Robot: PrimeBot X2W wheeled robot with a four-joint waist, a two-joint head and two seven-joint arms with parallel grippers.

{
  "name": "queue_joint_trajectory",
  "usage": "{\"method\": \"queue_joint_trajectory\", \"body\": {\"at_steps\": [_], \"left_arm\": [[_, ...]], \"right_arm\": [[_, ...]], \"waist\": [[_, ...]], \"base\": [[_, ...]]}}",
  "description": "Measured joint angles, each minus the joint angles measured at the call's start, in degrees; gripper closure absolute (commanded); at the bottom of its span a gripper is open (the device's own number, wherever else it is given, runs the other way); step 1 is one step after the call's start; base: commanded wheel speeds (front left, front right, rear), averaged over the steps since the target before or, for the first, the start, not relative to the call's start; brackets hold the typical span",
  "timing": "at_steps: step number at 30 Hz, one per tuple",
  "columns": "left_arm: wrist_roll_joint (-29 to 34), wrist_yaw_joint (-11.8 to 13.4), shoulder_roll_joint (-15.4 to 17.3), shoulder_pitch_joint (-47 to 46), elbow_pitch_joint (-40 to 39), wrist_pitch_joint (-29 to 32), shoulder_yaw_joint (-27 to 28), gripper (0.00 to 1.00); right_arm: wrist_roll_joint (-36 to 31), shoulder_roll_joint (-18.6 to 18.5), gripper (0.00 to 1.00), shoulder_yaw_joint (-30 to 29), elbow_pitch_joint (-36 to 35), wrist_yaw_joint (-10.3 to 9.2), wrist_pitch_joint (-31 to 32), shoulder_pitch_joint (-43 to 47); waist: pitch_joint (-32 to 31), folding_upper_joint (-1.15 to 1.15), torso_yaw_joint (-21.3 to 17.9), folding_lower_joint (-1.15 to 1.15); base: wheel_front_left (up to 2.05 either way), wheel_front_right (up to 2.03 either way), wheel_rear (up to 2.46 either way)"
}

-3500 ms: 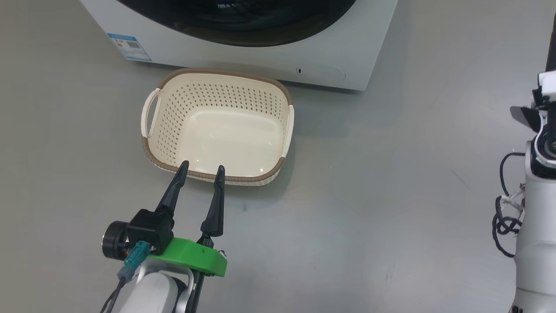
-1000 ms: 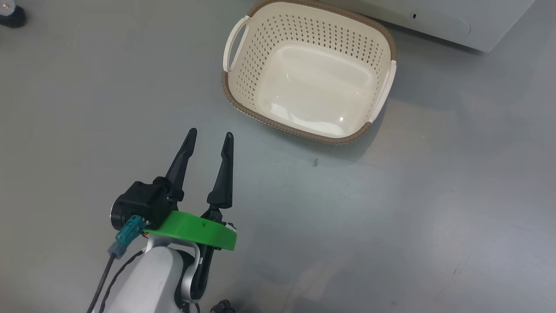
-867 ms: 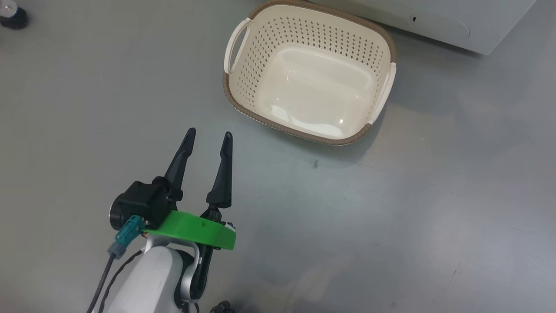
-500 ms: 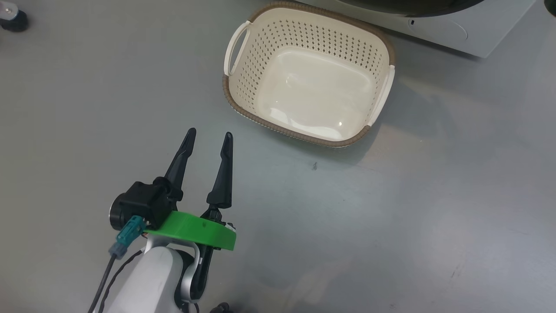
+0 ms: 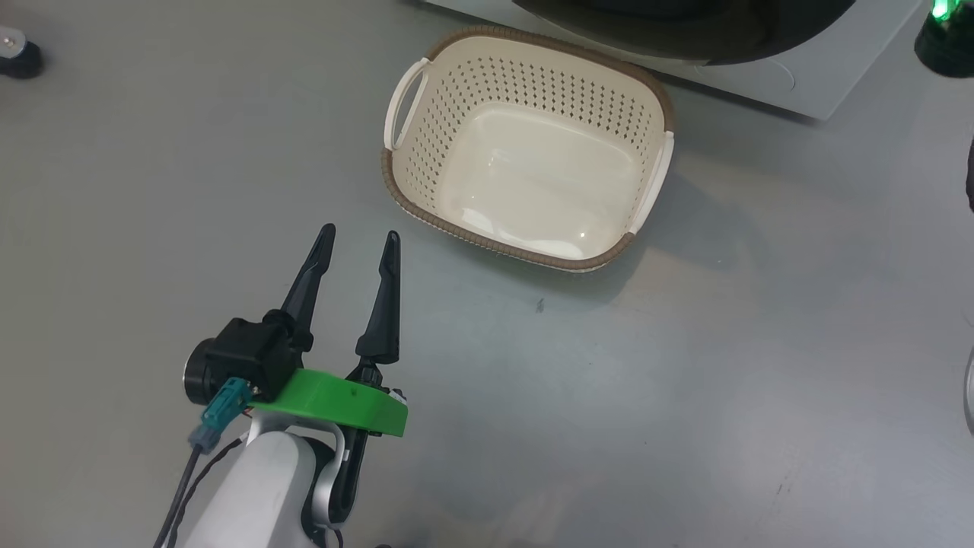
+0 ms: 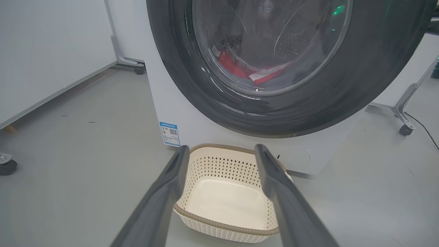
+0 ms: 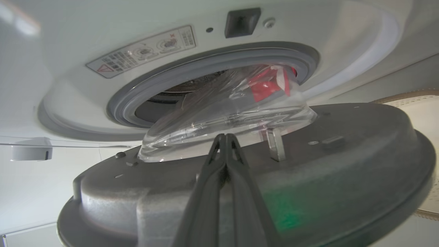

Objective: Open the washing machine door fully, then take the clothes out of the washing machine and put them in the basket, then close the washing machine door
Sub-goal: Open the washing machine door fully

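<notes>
- One washing machine door [image 7: 325, 164], part-open: grey inner face and bulging glass bowl stand off from the seal [image 7: 205, 65] of the washing machine [image 7: 68, 34]
- One lot of clothes [image 6: 233, 65], red with white, low in the drum behind the glass; none out yet
- One right gripper [image 7: 224, 135], fingers clenched together on nothing, lying along the door's inner face, tips at the foot of the bowl
- One basket [image 5: 494, 243], cream, bare inside, on the floor [image 5: 685, 380] just before the machine, below the door's lower rim
- One left gripper [image 5: 358, 236], jaws released wide, holding nothing, hovering over the floor near the basket
- Step in hand, as judged: swinging the door fully open; press steadily on the flat inner face, off the glass, follow the hinge's arc, stop once the mouth is clear
- Not made out: whether the right fingers truly touch the door; the hinge; how much cloth lies deeper; the head view cuts the door at its top edge
</notes>
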Motion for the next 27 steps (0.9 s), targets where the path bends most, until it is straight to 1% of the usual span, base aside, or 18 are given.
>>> {"method": "queue_joint_trajectory", "body": {"at_steps": [10, 13, 18, 24, 26, 27], "left_arm": [[1.09, 0.07, 0.01, 0.14, 0.42, 0.0, 0.4, 0.0], [1.09, 0.07, 0.01, 0.23, 0.69, 0.0, 0.4, 0.0], [1.26, 0.07, 0.02, 0.71, 0.88, 0.0, 0.51, 0.0], [1.26, 0.07, 0.04, 1.62, 0.83, 0.0, 0.23, 0.0], [1.26, 0.08, 0.05, 1.67, 0.82, 0.0, 0.01, 0.0], [1.25, 0.08, 0.05, 1.68, 0.82, 0.0, -0.08, 0.0]], "right_arm": [[0.0, 1.51, 1.0, 1.51, 1.32, 0.09, 1.79, 3.24], [0.0, 1.79, 1.0, 1.79, 1.7, 0.62, 2.69, 4.41], [-0.01, 2.05, 1.0, 2.26, 2.49, 0.64, 2.78, 6.21], [-0.07, 2.58, 1.0, 2.5, 2.4, 0.62, 2.78, 6.26], [-0.12, 2.55, 1.0, 2.49, 1.88, 0.85, 2.67, 6.26], [-0.27, 2.43, 1.0, 2.52, 1.58, 1.31, 2.49, 6.25]], "waist": [[-2.56, 0.0, -1.07, 0.0], [-3.36, 0.0, -1.29, 0.0], [-4.77, 0.0, -1.55, 0.0], [-5.75, 0.0, -1.95, 0.0], [-5.85, 0.0, -1.98, 0.0], [-5.89, 0.0, -1.98, 0.0]], "base": [[0.0, 0.0, 0.0], [0.0, 0.0, 0.0], [0.0, 0.0, 0.0], [0.0, 0.0, 0.0], [0.0, 0.0, 0.0], [0.0, 0.0, 0.0]]}}
